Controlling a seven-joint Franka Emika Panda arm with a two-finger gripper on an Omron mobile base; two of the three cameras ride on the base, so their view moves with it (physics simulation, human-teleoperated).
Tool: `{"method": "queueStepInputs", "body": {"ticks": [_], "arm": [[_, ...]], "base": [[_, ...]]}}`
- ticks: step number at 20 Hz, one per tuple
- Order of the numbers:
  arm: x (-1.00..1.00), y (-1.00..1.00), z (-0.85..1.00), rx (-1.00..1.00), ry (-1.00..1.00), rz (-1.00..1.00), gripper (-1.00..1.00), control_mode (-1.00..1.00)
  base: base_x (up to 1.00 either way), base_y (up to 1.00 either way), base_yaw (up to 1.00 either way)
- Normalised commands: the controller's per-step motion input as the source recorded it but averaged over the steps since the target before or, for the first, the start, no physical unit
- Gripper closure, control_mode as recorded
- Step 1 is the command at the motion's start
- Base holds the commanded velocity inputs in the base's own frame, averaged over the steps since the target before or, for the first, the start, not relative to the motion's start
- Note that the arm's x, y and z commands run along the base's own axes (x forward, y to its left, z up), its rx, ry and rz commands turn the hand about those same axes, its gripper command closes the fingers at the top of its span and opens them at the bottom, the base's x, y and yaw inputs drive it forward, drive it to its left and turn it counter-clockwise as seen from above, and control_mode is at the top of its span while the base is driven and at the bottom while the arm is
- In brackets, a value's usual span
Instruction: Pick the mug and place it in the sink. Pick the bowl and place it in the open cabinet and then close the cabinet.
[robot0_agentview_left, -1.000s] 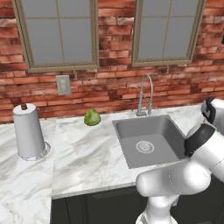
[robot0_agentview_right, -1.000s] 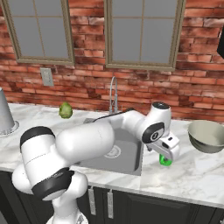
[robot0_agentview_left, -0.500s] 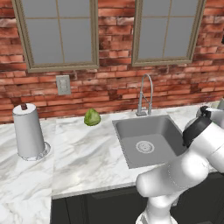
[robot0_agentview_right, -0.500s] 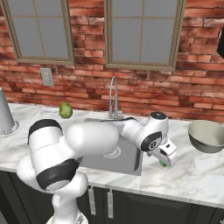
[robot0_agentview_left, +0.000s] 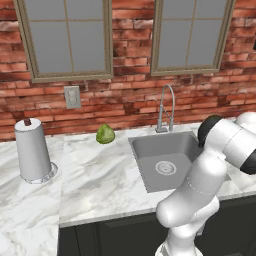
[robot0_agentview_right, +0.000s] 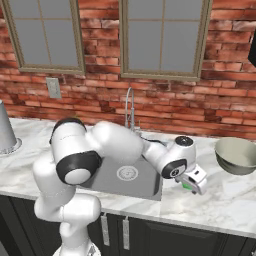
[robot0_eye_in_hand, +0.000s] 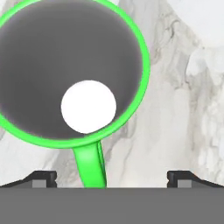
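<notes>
we've dropped low onto the mug (robot0_eye_in_hand: 74, 74) since a sec ago | jaws spread, handle between them, nothing gripped | grab next, then sink (robot0_agentview_right: 150, 186)

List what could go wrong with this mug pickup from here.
1. In the hand view the mug sits off-centre: only its handle lies between the two fingertips, nearer one. Closing now would likely pinch just the handle, and the mug may swivel or slip.
2. The pincer is low over the marble counter right of the sink; going lower risks scraping it.
3. The bowl stands nearby; a wide swing might hit it.
</notes>
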Motion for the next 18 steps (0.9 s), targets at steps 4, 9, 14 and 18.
{"method": "queueStepInputs", "body": {"ticks": [4, 9, 14, 18], "arm": [[0.27, -0.13, 0.00, 0.04, 0.01, 0.00, -1.00, -1.00], [0.06, 0.00, -0.02, 0.04, 0.00, 0.00, -1.00, -1.00], [0.00, 0.00, -0.10, 0.02, 0.00, 0.00, -1.00, -1.00], [0.00, 0.10, -0.12, 0.03, 0.00, 0.00, 1.00, -1.00]], "base": [[0.00, 0.00, 0.00], [0.00, 0.00, 0.00], [0.00, 0.00, 0.00], [0.00, 0.00, 0.00]]}}
